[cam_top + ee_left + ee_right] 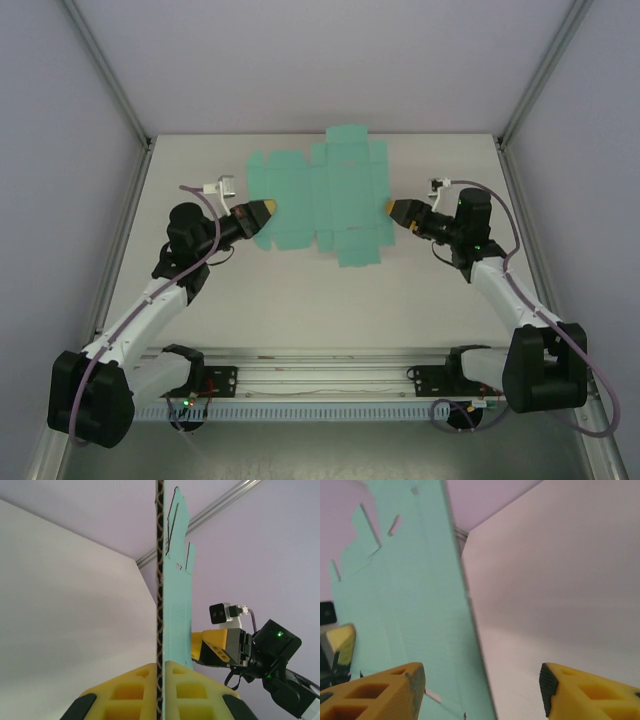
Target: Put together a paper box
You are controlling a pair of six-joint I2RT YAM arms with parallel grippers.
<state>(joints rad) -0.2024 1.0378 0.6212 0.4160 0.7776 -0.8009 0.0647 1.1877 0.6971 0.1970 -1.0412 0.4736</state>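
Found box (330,190) flat, unfolded, mid-far on table (300,290). Saw left hand (270,207) shut on one edge, right hand (392,209) part open at opposite edge, holding nothing. Pre-fold step: needed right grip, then first fold.

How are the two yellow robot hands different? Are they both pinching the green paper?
The left gripper is shut tight on the edge of the flat paper box. The right gripper has its jaws wide apart, with the sheet's edge between them, not pinched. The left gripper is at the sheet's left side, while the right gripper is at its right side. Both have yellow fingers and point inward at the sheet.
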